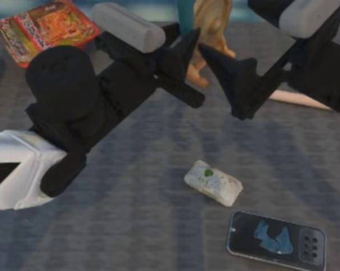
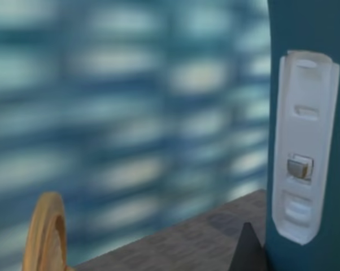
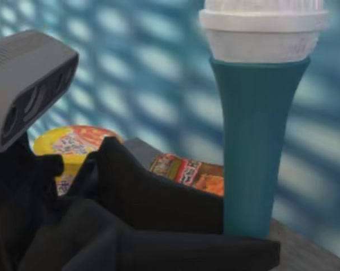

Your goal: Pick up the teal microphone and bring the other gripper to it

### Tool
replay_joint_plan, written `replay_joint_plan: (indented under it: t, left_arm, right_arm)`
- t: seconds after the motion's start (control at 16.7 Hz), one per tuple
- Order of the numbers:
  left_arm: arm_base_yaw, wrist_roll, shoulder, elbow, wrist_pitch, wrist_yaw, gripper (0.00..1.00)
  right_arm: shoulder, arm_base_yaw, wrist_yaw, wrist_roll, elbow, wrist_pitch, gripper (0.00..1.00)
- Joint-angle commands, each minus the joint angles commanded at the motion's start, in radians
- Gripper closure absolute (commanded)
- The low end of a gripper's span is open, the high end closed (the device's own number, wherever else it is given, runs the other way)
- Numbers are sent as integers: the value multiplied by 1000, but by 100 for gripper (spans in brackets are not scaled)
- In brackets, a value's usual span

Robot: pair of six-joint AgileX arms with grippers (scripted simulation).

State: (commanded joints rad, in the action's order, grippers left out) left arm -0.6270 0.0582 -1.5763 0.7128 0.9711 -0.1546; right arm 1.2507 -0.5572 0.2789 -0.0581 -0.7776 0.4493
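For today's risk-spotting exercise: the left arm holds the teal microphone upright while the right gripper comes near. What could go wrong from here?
1. The left gripper seems to grip the teal microphone only near its lower end; a nudge might tip it.
2. The right gripper sits close to the left one, so the two could collide.
3. A wooden figure stands just behind them and might get knocked over.

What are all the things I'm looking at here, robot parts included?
Microphone: one, teal with white head, upright at table's far edge, held by left gripper.
Food packet: one, red and orange, far left.
Figurine: one, tan, far centre, behind the grippers.
Wooden rod: one, pale, far right, partly hidden.
Wrapped packet: one, white with green spot, centre.
Phone: one, dark, near right.
Left gripper: black, shut on microphone.
Right gripper: black, beside it.
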Motion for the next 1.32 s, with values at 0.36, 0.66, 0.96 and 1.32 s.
replay_joint_plan:
  t: [0.36,0.66,0.96,1.32]
  left_arm:
    - [0,0,0,0,0,0,100]
    - [0,0,0,0,0,0,100]
    - [0,0,0,0,0,0,100]
    - [0,0,0,0,0,0,100]
  right_arm:
    - [283,-55,-58,2,-215,57,0]
    - [358,-74,-77,3,-282,71,0]
    - [358,-74,-77,3,-282,71,23]
    - [358,-74,-77,3,-282,71,68]
